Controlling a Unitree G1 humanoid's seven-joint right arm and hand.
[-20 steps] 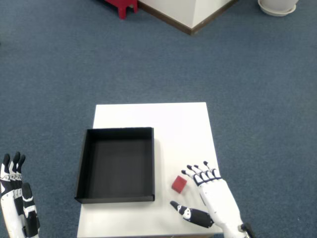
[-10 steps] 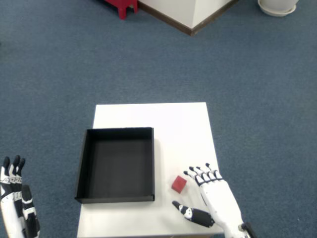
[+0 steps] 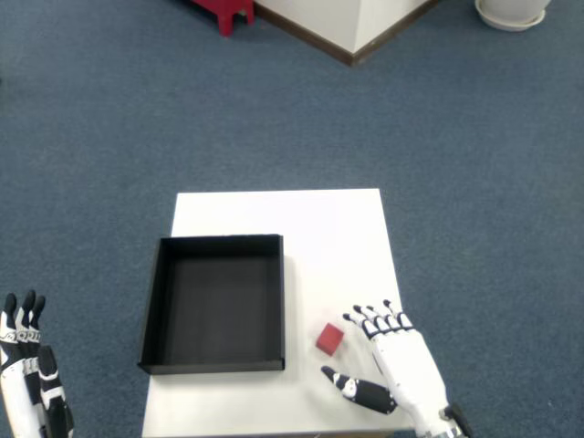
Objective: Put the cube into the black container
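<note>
A small red cube [image 3: 330, 338] lies on the white table [image 3: 310, 228], just right of the black container [image 3: 215, 303]. The container is an open, shallow black tray with nothing visible inside. My right hand [image 3: 394, 363] hovers at the table's front right, fingers spread and pointing toward the cube, with its thumb [image 3: 356, 390] stretched out below the cube. A short gap separates the fingertips from the cube, and the hand is open and holds nothing.
My left hand [image 3: 29, 392] hangs off the table at the lower left, over blue carpet. A red stool [image 3: 222, 11], a white wall corner [image 3: 351, 23] and a white round base [image 3: 511, 13] stand far off at the top.
My right hand has drifted slightly down and to the right, away from the cube. The left hand has sunk lower in the frame. The cube has not moved.
</note>
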